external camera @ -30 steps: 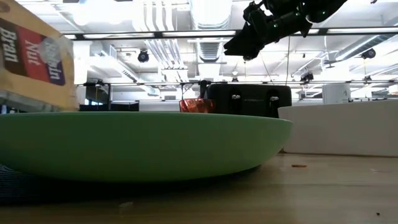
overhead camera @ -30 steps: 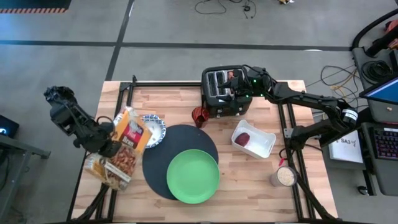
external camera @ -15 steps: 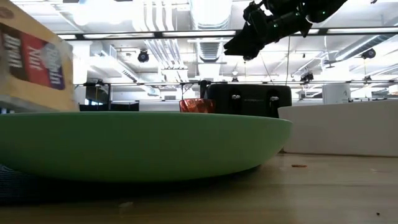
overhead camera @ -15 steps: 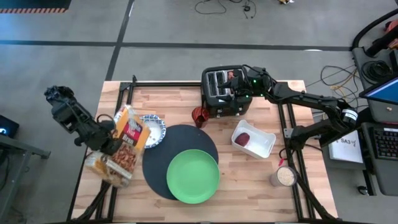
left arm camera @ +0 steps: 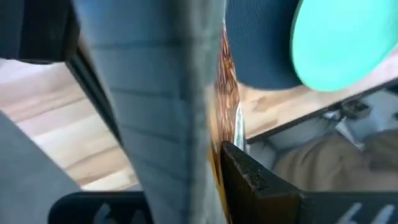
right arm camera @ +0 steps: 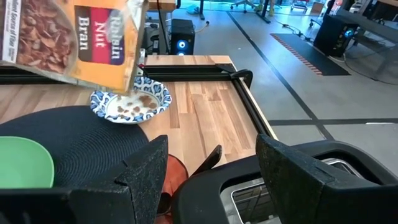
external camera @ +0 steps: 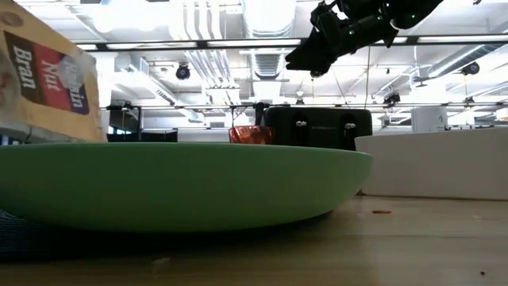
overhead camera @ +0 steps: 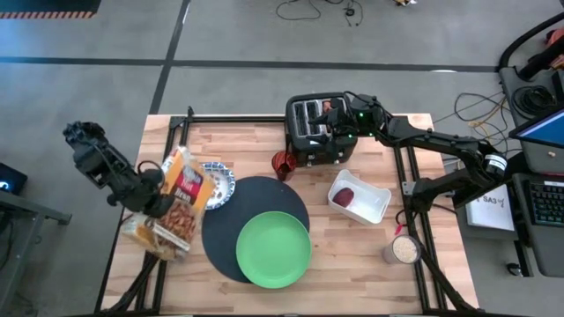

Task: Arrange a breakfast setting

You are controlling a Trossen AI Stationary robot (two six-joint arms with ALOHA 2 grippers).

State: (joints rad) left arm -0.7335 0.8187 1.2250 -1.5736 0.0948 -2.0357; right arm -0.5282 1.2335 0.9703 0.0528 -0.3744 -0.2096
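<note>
From above, the left gripper [overhead camera: 157, 204] sits over the left part of the wooden worktop [overhead camera: 352, 246], its fingers clamped on a tilted cereal box [overhead camera: 176, 207] that leans over the small blue-and-white patterned bowl [overhead camera: 218, 183]. The bowl rests just beside the upper left rim of the big round black mat [overhead camera: 256, 198]. The lime-green round plate [overhead camera: 273, 249] lies on the lower right part of that mat. The right gripper [overhead camera: 333, 121] hangs over the black toaster [overhead camera: 315, 132] at the far edge, fingers apart and empty. A dark-red food lump [overhead camera: 345, 196] lies in the white tray [overhead camera: 359, 197] to the right of the mat, and a small jar [overhead camera: 404, 249] stands near the right front corner.

At worktop height, the plate [external camera: 182, 183] fills the foreground, the cereal box [external camera: 48, 83] hangs tilted above its left end, and the toaster [external camera: 317, 127] stands behind, with the right gripper [external camera: 313, 59] above it.

From the left wrist, the box [left arm camera: 168, 106] fills the middle, pinched between dark fingers [left arm camera: 255, 180], with the plate [left arm camera: 342, 37] and mat [left arm camera: 261, 43] beyond.

From the right wrist, the two fingers [right arm camera: 298, 171] stand wide apart above the toaster [right arm camera: 286, 193]; farther off the box [right arm camera: 74, 40] tips over the bowl [right arm camera: 130, 104], which holds a few brown flakes, beside the mat [right arm camera: 87, 140] and plate [right arm camera: 22, 162]
</note>
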